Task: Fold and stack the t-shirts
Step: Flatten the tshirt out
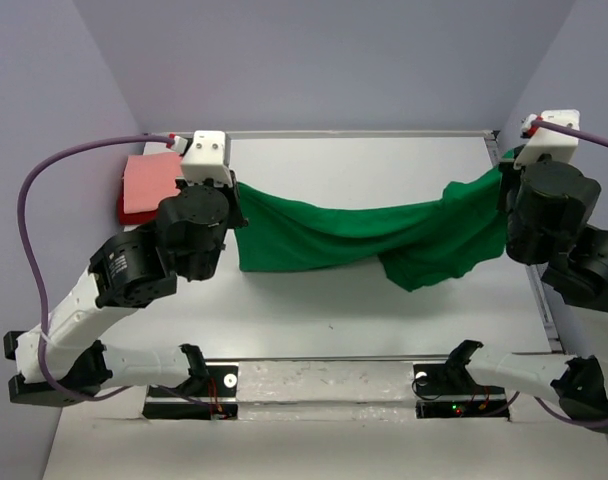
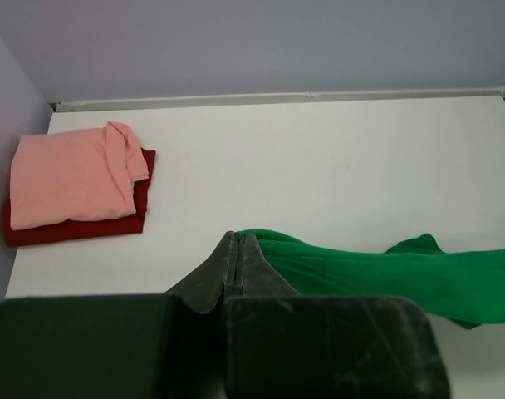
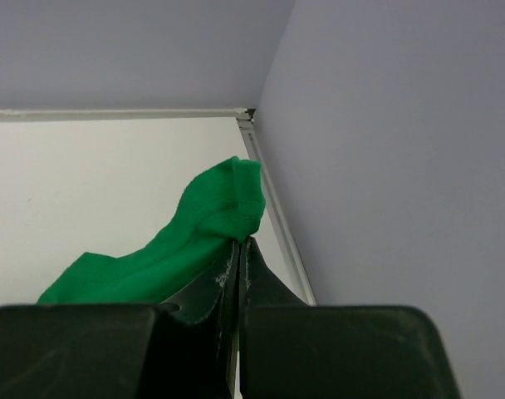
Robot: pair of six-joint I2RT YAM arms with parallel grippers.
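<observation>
A: How'll the green tee [image 1: 354, 235] handle?

B: Soft, light, floppy, I'd say. No stiffness: it sags in the middle btw the two grips and one end droops lower on the right. Not fragile and not slippery, but thin cloth can creep out of a small pinch.

A: Best place to grab?

B: Edges or corners, well apart, so it spreads flat. That's roughly what's going on now.

A: Hands?

B: Left hand [image 2: 238, 241] is closed tight, jaws together, w/ a pinch of green cloth at the tips. Right hand [image 3: 240, 245] is the same: closed, w/ a green fold poking up past the tips, close to the side wall [image 3: 385, 166].

A: Where's the tee exactly?

B: Strung across the far half of the surface [image 1: 364, 320], left hand to right hand. Can't tell if the low part touches down.

A: Other tees?

B: Pink tee [image 2: 66, 179] is folded, sitting on the folded dark red tee [image 2: 70, 229], far left corner. Green one's not folded yet, prob the last to go on.
</observation>
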